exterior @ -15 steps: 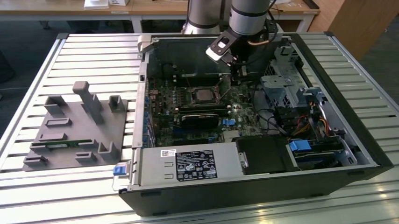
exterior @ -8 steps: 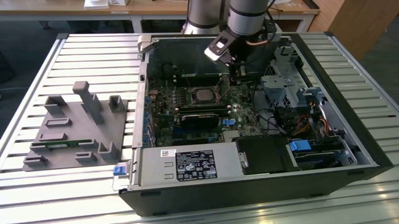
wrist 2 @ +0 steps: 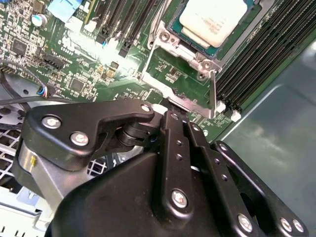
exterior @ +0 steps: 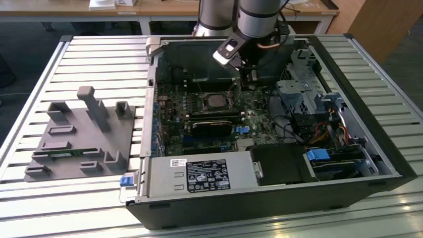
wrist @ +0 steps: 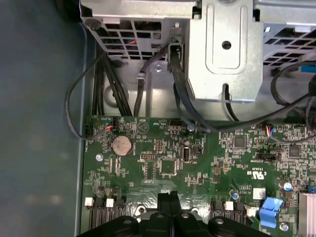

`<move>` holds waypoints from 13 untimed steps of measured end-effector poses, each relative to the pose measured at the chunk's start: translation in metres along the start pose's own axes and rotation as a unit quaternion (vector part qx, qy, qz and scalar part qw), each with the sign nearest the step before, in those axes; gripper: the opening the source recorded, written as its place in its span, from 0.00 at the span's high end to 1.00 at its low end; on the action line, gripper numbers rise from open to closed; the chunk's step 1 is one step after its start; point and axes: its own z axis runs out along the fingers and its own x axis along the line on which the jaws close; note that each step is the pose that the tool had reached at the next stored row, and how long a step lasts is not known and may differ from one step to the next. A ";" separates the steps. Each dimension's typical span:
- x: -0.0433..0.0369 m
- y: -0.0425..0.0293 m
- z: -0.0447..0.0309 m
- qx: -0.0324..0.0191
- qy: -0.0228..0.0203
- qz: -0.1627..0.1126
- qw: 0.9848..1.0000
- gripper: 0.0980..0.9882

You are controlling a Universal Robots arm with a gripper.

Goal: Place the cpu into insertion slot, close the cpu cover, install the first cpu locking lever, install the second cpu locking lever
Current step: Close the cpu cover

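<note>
The claw (wrist: pixel 169 196) is black jointed metal with bright screw heads. In the first wrist view its two fingers stand pressed flat together, closed; I cannot tell whether anything thin is caught between them. Its tip is down close to the green board (wrist: pixel 163 168), inside the case (exterior: pixel 370 163).

In the second wrist view the cpu (wrist 2: pixel 215 19), a flat square with a pale matt metal top, lies seated in the slot (wrist 2: pixel 185 42), a short way beyond the claw's tip. Between them is the cover (wrist 2: pixel 213 96), a thin silvery frame swung open off the slot, with green board showing through its square opening. Its free edge is right at the claw's tip; touching or not, I cannot tell. Long black memory slots (wrist 2: pixel 256 54) run beside the cpu.

The case, of dark sheet metal, holds the board, a perforated silvery cage (wrist: pixel 224 44), black cables (wrist: pixel 106 84) and a labelled grey box (exterior: pixel 198 176). A round silver coin cell (wrist: pixel 121 145) sits on the board near the claw. The case rests on a ribbed metal table (exterior: pixel 92 59). Well apart from the claw stands a grey moulded fixture (exterior: pixel 79 134) with upright posts.
</note>
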 end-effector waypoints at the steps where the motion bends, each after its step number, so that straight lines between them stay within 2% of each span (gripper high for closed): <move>1: 0.0000 -0.0007 0.0001 0.000 0.000 0.000 1.000 0.99; 10: 0.0002 -0.0132 0.0017 0.000 0.000 0.000 1.000 0.99; 13: 0.0003 -0.0209 0.0022 0.000 0.000 0.000 1.000 0.99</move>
